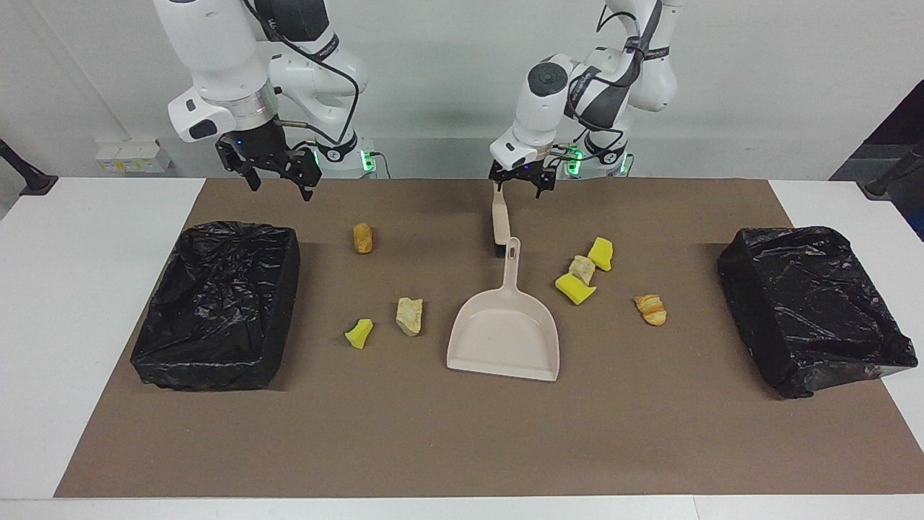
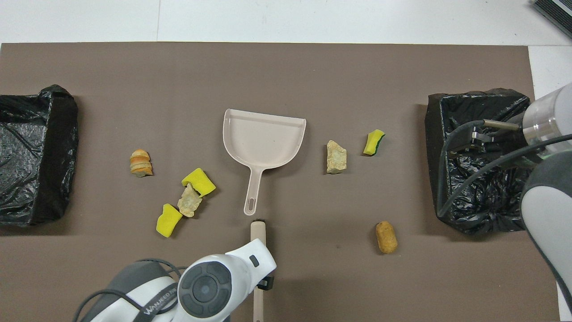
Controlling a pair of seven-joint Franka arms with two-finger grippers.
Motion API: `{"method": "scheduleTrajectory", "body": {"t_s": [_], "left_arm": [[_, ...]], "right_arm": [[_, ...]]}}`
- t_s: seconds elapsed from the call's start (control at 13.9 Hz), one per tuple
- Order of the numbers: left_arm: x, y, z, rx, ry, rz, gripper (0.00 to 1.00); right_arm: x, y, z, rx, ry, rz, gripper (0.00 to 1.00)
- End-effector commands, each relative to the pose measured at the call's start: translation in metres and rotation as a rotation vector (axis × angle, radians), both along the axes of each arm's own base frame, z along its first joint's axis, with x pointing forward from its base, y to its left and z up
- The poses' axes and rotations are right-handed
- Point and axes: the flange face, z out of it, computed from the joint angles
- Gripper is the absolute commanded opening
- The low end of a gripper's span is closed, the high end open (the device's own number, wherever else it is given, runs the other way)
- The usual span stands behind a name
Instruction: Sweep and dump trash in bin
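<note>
Overhead, the left gripper (image 1: 518, 185) hangs unclenched above the beige plastic brush (image 1: 499, 217); the right gripper (image 1: 278, 172) waits, spread, near the black-lined bin (image 1: 216, 303); yellow, beige and orange trash scraps (image 1: 577, 278) lie scattered around the beige dustpan (image 1: 505, 336).

Bright yellow, pale beige and orange-brown trash (image 1: 575, 289) lies on a plain brown mat (image 1: 462, 433) over the white counter (image 1: 72, 289), with a beige dustpan (image 1: 505, 339), a beige brush (image 1: 499, 213) and glossy black bins (image 1: 216, 307).
</note>
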Motion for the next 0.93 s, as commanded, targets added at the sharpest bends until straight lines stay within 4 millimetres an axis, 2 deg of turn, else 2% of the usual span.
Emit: {"method": "scheduleTrajectory", "body": {"t_s": [0.0,0.14,0.22,0.29,0.36,0.5,0.86], "left_arm": [[-0.044,-0.003,-0.017,-0.028,-0.035,-0.001,1.00],[-0.069,-0.009,-0.035,-0.039,-0.071,0.005,1.00],[-0.074,-0.012,-0.037,-0.046,-0.083,0.021,1.00],[-0.078,-0.014,-0.037,-0.046,-0.087,0.032,1.00],[-0.080,-0.016,-0.037,-0.045,-0.089,0.042,1.00],[-0.082,-0.017,-0.037,-0.043,-0.089,0.059,0.95],[-0.078,-0.017,-0.034,-0.040,-0.095,0.082,0.89]], "right_arm": [[-0.002,0.002,0.001,0.002,-0.032,0.013,1.00],[0.005,0.024,0.001,0.007,-0.067,0.050,1.00],[0.012,0.037,-0.006,0.007,-0.061,0.075,1.00],[0.016,0.053,-0.013,-0.022,-0.063,0.106,1.00],[0.021,0.077,-0.028,-0.045,-0.058,0.137,1.00],[0.038,0.105,-0.045,-0.062,-0.083,0.118,1.00],[0.046,0.228,-0.093,-0.066,-0.126,0.051,1.00]]}}
